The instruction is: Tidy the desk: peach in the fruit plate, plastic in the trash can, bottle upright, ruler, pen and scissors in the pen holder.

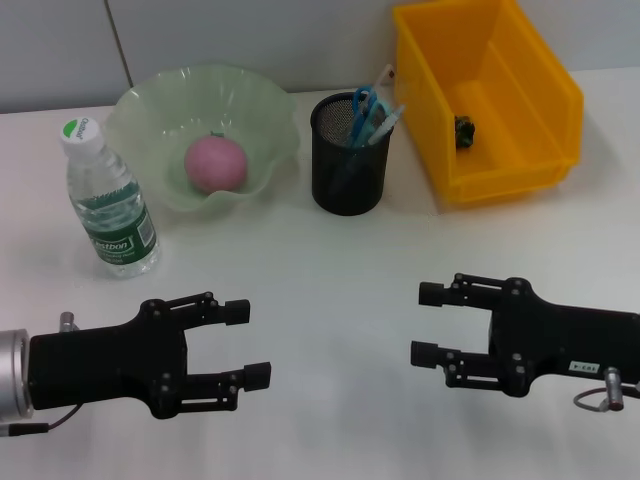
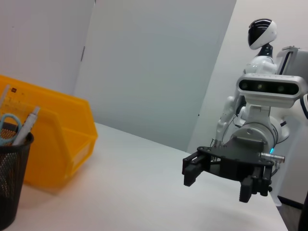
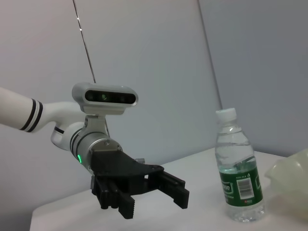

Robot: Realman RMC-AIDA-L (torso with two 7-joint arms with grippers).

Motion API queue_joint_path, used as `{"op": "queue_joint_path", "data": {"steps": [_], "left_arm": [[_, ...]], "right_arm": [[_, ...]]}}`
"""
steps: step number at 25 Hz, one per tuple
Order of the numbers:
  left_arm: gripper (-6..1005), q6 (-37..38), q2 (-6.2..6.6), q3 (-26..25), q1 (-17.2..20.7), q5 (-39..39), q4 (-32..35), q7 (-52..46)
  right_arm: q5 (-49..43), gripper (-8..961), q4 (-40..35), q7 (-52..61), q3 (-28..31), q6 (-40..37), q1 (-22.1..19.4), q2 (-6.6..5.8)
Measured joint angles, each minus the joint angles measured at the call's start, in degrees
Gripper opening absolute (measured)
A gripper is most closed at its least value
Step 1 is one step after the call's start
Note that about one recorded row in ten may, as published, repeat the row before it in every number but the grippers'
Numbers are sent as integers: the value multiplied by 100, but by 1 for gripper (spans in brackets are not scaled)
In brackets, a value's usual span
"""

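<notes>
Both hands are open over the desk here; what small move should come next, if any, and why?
Probably none beyond retracting: the peach sits in the fruit plate, the bottle stands upright, the pen holder is filled, and left hand and right hand are empty.

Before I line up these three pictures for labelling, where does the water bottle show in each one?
Head view: the water bottle stands upright at the far left, beside the green fruit plate.
Left wrist view: not in it.
Right wrist view: the bottle stands upright on the table, beyond the left gripper.
Shared landmark: the left gripper, open, appears in both views that show the bottle.
</notes>
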Motion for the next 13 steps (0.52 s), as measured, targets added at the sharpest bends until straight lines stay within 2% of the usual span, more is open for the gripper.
{"op": "queue_joint_path", "data": {"steps": [13], "left_arm": [[815, 26, 36, -26, 11, 4, 4, -15]], "right_arm": [[0, 709, 42, -7, -36, -11, 20, -12]]}}
